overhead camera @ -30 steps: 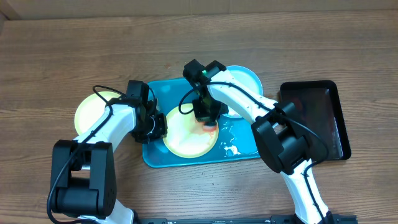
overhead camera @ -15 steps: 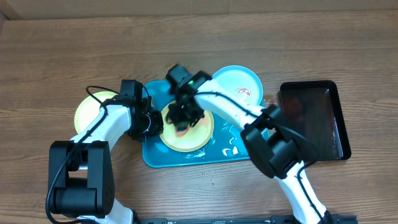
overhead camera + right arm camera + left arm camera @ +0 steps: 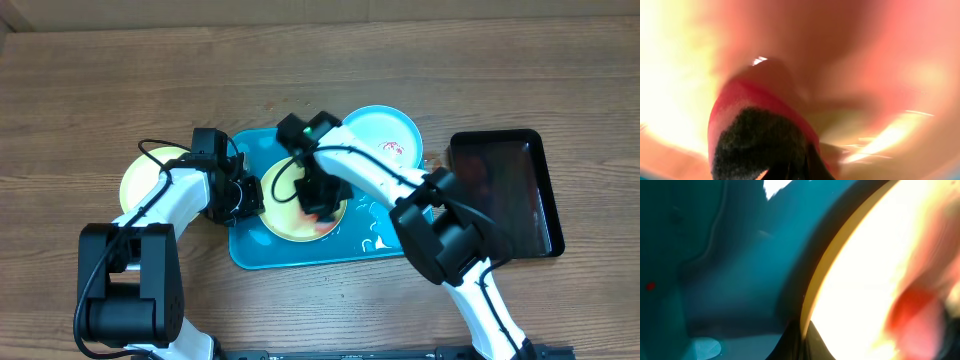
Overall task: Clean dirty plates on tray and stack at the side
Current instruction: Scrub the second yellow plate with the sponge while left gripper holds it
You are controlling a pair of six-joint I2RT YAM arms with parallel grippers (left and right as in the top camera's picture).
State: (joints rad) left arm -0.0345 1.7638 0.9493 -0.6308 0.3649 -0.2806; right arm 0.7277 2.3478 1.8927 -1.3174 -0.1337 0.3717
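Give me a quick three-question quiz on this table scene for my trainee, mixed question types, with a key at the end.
1. True or false: one yellow-green plate lies on the table, outside the teal tray.
2. The right gripper, holding a red pad, is over a tray plate whose rim is: A) light blue; B) yellow-green; C) black.
3. Fill in: the black tray lies on the robot's ___ side of the teal tray.
Key: 1 true; 2 B; 3 right.
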